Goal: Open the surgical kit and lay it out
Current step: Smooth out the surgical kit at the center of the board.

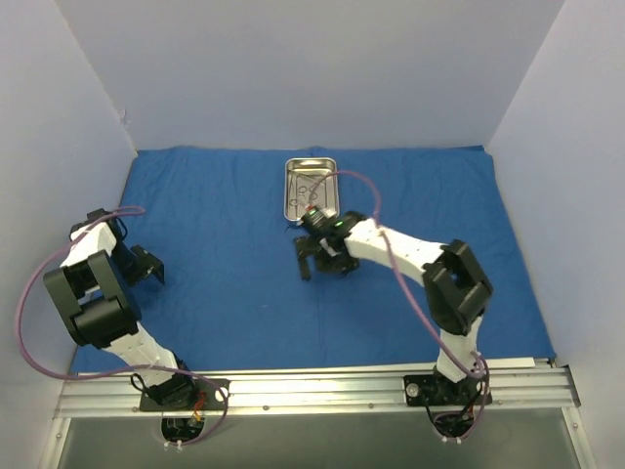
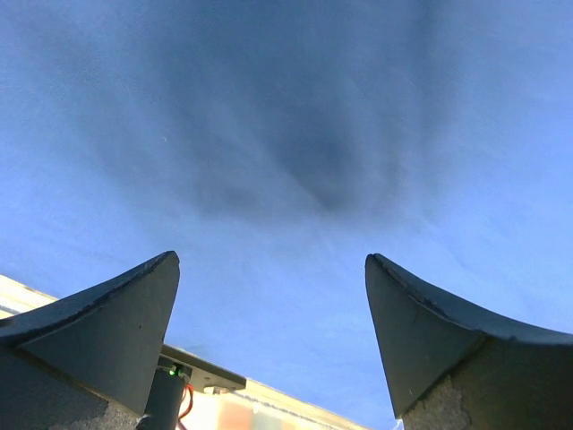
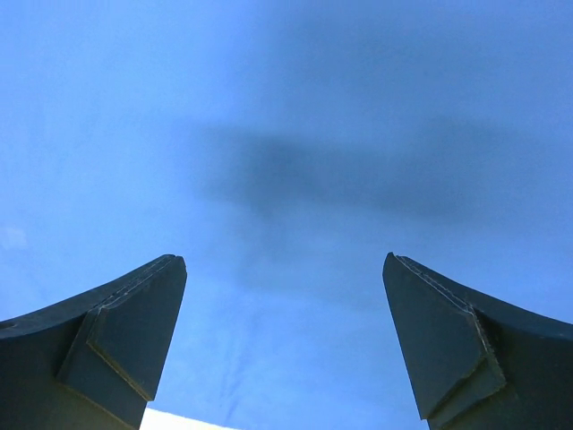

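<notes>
White walls enclosed a table covered by the cloth (image 1: 225, 244), already unwrapped and spread flat. At its far middle sat the tray (image 1: 286, 191), the instruments (image 1: 311, 186) lying inside it, not yet set out. The right gripper (image 1: 323, 266) hung just near of the tray, jaws wide and empty. The left gripper (image 1: 146, 264) hovered over the cloth's left side, likewise released. Laying out the instruments looked like what remained.

tray (image 1: 287, 191) amid flat blue cloth (image 1: 225, 293)
</notes>
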You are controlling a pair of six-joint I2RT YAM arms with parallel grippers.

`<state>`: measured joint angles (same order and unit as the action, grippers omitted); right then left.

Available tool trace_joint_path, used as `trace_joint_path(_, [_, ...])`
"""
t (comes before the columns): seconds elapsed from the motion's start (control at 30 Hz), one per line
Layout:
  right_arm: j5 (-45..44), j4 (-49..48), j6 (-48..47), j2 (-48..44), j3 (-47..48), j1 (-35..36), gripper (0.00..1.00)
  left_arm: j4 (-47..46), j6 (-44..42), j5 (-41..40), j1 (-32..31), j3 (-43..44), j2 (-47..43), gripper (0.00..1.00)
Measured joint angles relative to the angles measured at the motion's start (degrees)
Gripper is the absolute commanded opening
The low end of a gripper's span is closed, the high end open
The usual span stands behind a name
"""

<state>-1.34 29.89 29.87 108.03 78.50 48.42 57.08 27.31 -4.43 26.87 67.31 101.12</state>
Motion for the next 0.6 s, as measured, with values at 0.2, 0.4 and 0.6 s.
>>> trace_joint_path(0.2, [-1.92, 0.04, -1.33, -6.03, 0.74, -20.76, 1.0, -0.68, -0.76, 2.03, -3.52, 2.19, -5.75, 0.94])
trace_joint_path(0.4, [-5.11, 1.16, -4.83, -5.64, -0.37, -33.29, 1.0, -3.58, -0.72, 4.74, -10.12, 6.27, -0.72, 0.94])
trace_joint_path(0.6, [-4.81, -0.59, -7.5, -3.58, -4.35, -43.3, 1.0, -5.2, -0.96, 6.34, -11.41, 7.06, 8.28, 0.94])
